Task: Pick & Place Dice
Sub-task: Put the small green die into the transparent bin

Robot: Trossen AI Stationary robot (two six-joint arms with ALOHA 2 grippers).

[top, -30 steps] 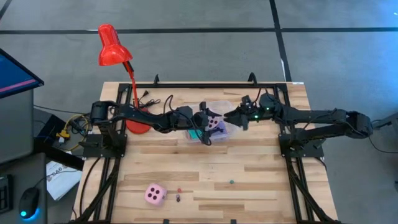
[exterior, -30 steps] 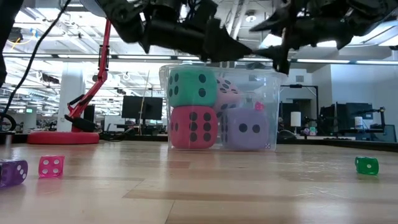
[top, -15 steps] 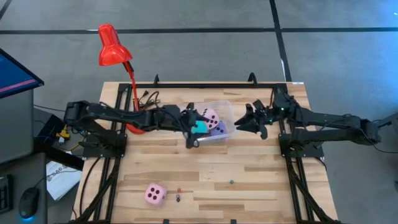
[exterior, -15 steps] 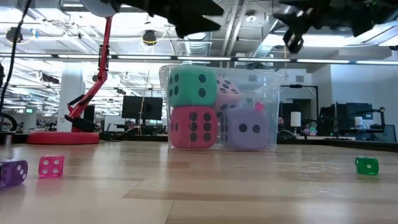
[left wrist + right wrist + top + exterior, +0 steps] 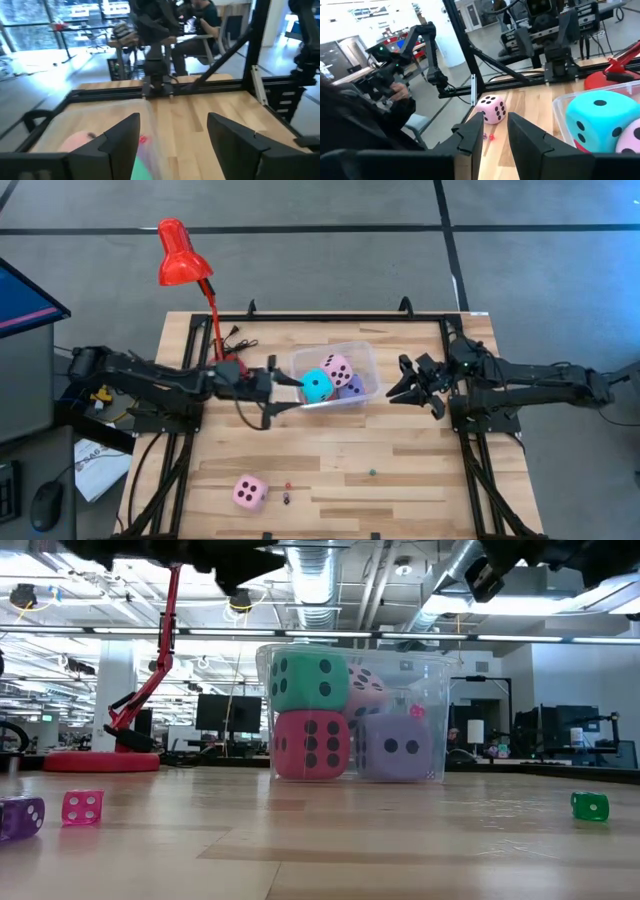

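Spanning most of the high view, the bench carries a clear tub near its far edge, and the risk sits mostly there. The tub is packed: the cyan die, a pink die and the lavender die show from above, with the red die under the cyan one in the low view. The second pink die lies near the front left, well apart from the tub.

The left gripper hangs just left of the tub, fingers spread and empty; a careless swing could knock the tub or catch its rim. The right gripper hangs to the tub's right, fingers nearly pressed together with only a slim gap, holding nothing; reaching for a die like that would shove it away.
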